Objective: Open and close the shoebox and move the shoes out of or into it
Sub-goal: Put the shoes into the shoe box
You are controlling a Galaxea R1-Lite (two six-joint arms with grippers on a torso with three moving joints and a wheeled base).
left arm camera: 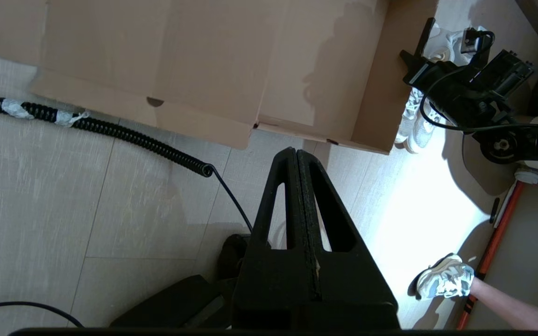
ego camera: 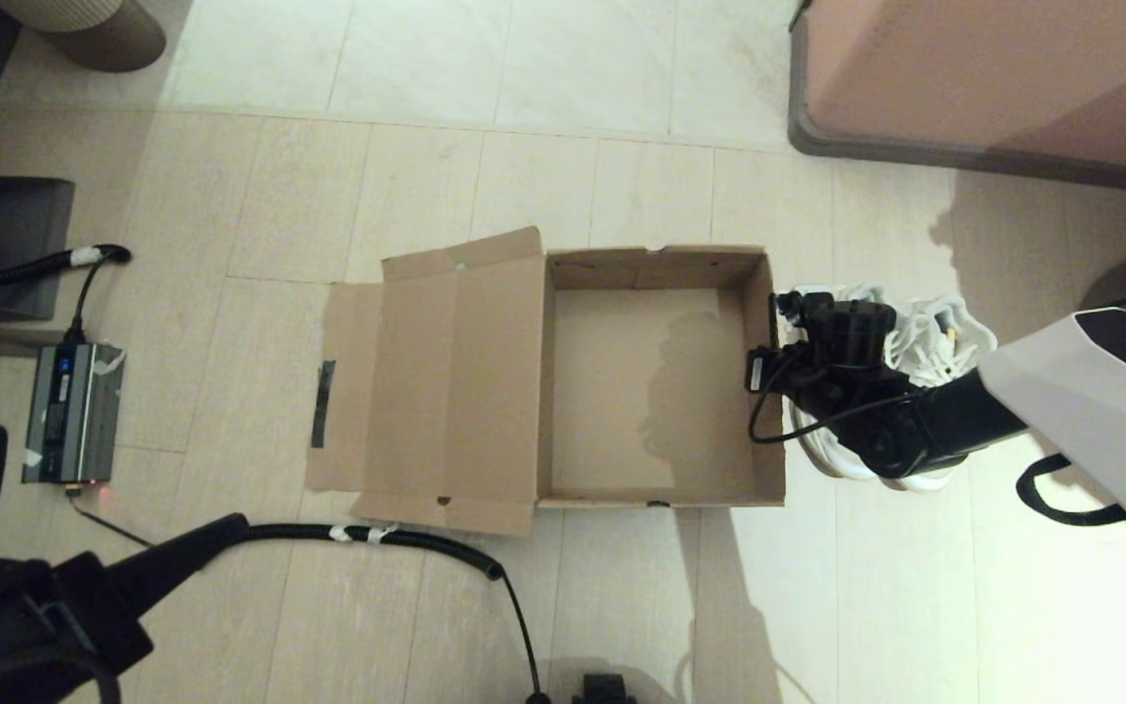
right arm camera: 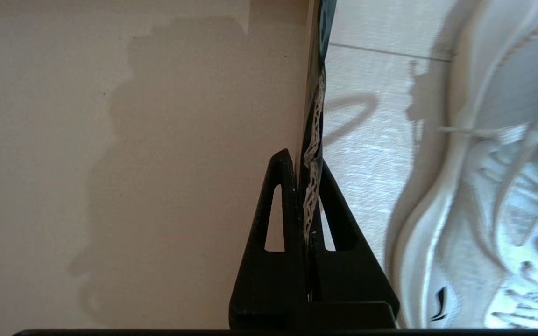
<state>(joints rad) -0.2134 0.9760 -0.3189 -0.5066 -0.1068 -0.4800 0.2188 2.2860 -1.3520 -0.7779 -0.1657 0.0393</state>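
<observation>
The brown cardboard shoebox (ego camera: 651, 391) lies open and empty on the floor, its hinged lid (ego camera: 446, 381) folded flat to the left with a black tape strip on the flap. My right gripper (ego camera: 770, 360) is at the box's right wall; the right wrist view shows it (right arm camera: 304, 161) shut on the wall's taped top edge (right arm camera: 315, 102). The white sneakers (ego camera: 934, 332) sit on the floor just right of the box, partly under the right arm; one shoe (right arm camera: 498, 186) lies close beside the fingers. My left gripper (left arm camera: 296, 151) is shut and empty, held well above the floor off the box's front left (ego camera: 231, 528).
A coiled black cable (ego camera: 407, 543) runs along the floor in front of the lid. A grey power unit (ego camera: 69, 411) stands at the left. Furniture (ego camera: 993, 78) fills the far right corner. A person's foot in a sneaker (left arm camera: 444, 282) and an orange pole (left arm camera: 498, 238) are near the robot's right side.
</observation>
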